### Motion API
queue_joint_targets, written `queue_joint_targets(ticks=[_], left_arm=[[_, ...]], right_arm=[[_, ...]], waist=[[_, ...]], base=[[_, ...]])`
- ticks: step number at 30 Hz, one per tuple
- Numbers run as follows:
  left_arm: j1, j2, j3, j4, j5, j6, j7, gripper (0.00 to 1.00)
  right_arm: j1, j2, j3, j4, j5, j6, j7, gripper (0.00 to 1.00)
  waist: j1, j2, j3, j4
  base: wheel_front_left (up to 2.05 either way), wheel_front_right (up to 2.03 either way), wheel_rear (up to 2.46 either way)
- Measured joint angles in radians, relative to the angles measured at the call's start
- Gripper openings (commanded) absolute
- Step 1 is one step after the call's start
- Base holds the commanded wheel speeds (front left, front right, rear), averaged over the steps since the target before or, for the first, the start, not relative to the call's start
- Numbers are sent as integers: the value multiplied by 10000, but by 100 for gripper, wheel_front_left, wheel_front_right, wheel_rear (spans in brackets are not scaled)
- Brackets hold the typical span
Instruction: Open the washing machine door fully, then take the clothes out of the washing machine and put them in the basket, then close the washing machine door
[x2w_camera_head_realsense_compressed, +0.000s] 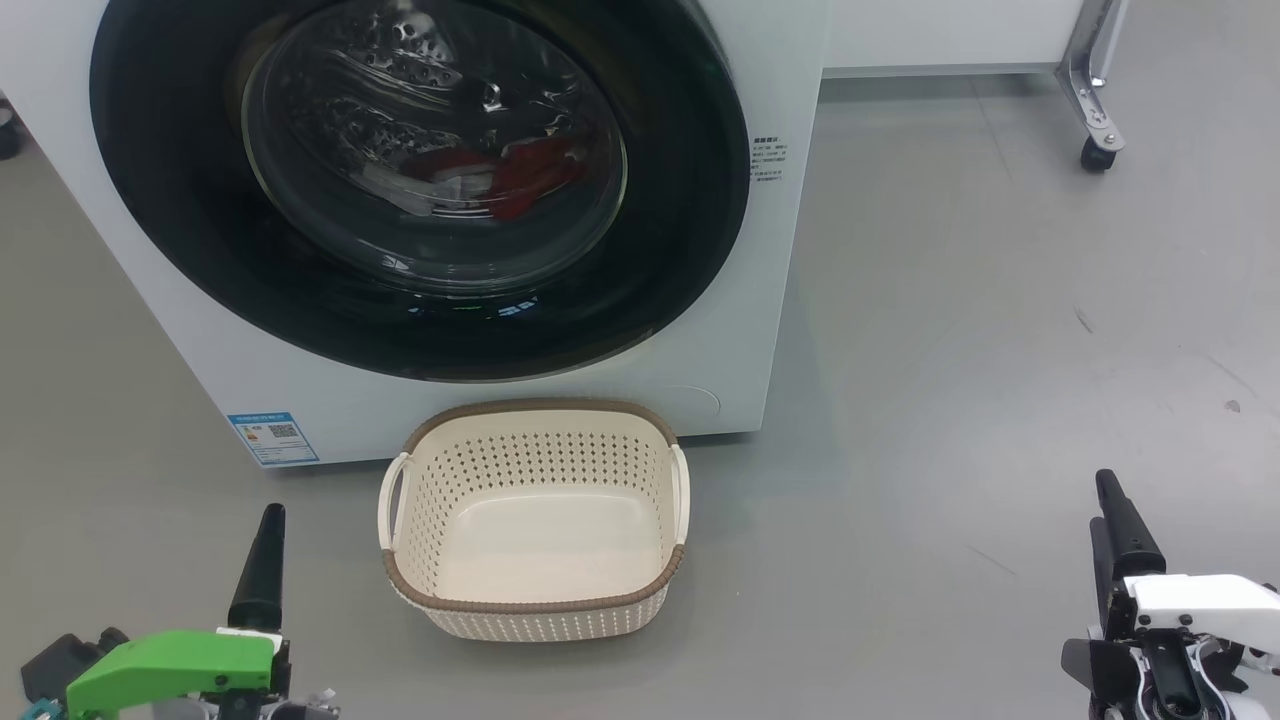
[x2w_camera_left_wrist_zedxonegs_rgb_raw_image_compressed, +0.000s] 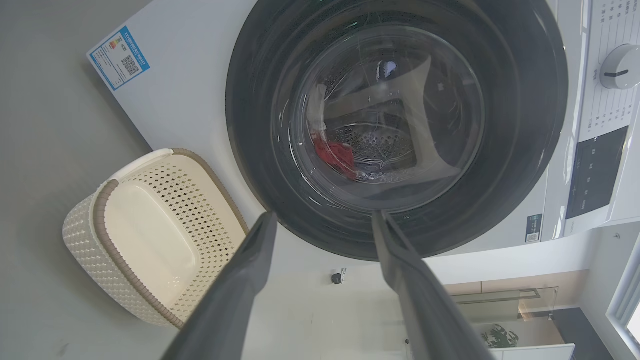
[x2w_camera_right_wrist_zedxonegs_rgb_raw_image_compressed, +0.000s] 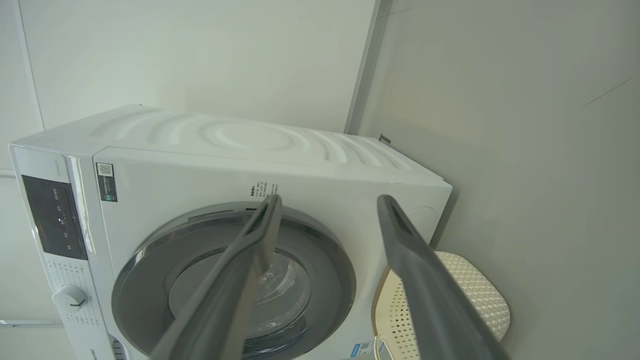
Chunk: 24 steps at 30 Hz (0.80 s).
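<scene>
The white washing machine (x2w_camera_head_realsense_compressed: 790, 200) stands before me with its round black door (x2w_camera_head_realsense_compressed: 680, 270) shut against the front. Through the glass bowl I see red and white clothes (x2w_camera_head_realsense_compressed: 520, 170) lying in the steel drum; they also show as a red patch (x2w_camera_left_wrist_zedxonegs_rgb_raw_image_compressed: 334, 152) in the left wrist view. The cream basket (x2w_camera_head_realsense_compressed: 535, 415) sits on the floor right in front of the machine, with nothing in it. My left gripper (x2w_camera_left_wrist_zedxonegs_rgb_raw_image_compressed: 324, 214) is open, low at the left, pointing at the door. My right gripper (x2w_camera_right_wrist_zedxonegs_rgb_raw_image_compressed: 329, 197) is open too, low at the right, well away from the machine.
A metal leg on a caster (x2w_camera_head_realsense_compressed: 1095, 150) stands at the far right, beside a white panel behind the machine. A blue sticker (x2w_camera_head_realsense_compressed: 272, 437) marks the machine's lower left corner. The control dial (x2w_camera_left_wrist_zedxonegs_rgb_raw_image_compressed: 619, 66) sits on the top panel. Grey floor spreads to the right.
</scene>
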Motion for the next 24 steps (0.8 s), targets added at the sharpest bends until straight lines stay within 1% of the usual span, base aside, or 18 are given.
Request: queue_joint_targets(ticks=[3, 10, 18, 24], left_arm=[[-51, 100, -121, 0, 230, 0, -150, 100], [-206, 334, -418, 54, 1354, -2, -433, 100], [-307, 514, -767, 209, 2679, 12, -767, 100], [-505, 587, -949, 270, 3703, 163, -941, 100]], right_arm=[[-24, -71, 98, 0, -284, 0, -136, 100], [-169, -322, 364, 2, -1122, 0, -516, 100], [-254, -692, 746, 88, -2539, 0, -880, 100], [-376, -984, 1101, 167, -3789, -29, -1074, 100]], waist=[[0, 0, 8, 8], [0, 0, 16, 22], [0, -1, -11, 32], [0, 0, -47, 34]], base=[[0, 0, 0], [0, 0, 0], [0, 0, 0], [0, 0, 0]])
